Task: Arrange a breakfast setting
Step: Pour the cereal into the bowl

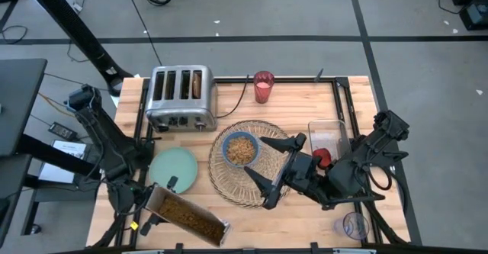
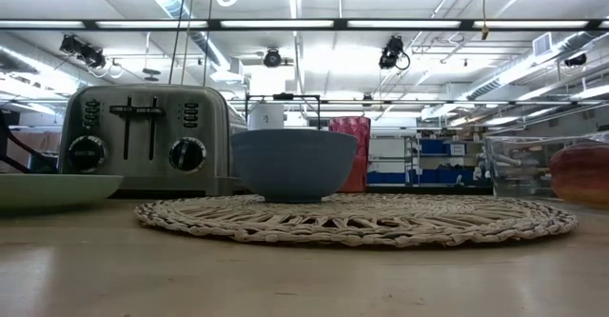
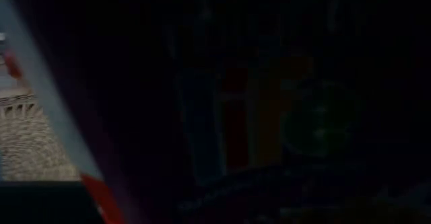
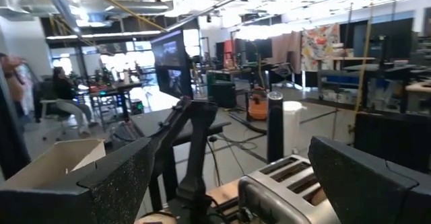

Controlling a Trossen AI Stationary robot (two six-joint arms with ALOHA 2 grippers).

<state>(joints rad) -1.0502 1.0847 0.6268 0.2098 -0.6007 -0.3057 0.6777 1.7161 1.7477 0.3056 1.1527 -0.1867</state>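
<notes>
**Two arms raised, cereal box tilted over the counter's near edge**

Two tools are in play. The left tool point(image 1: 149, 200) sits at the near left of the counter point(image 1: 305, 105), against a cereal box point(image 1: 187, 216) held tilted with cereal showing in its open top; I cannot tell how far its fingers are spread. The right tool point(image 1: 278, 170) hovers over the mat point(image 1: 248, 162) with its fingers wide apart and nothing between them.

The bowl point(image 1: 241, 149) rests on the mat, already holding cereal. The plate point(image 1: 174, 168) lies just beside the mat, below the raised box. The cup point(image 1: 263, 86) stands at the far edge, well apart from the setting, near the toaster point(image 1: 181, 98), which has toast point(image 1: 197, 83) in one slot. The red fruit point(image 1: 322, 157) sits in the clear tray point(image 1: 329, 136), by the right arm.

Risks, as I judge them: the open box could spill cereal onto the plate or counter if it tips further. The right arm's reach crosses the mat, so a low sweep might clip the bowl. Its elbow hangs close to the tray and could nudge it.
</notes>
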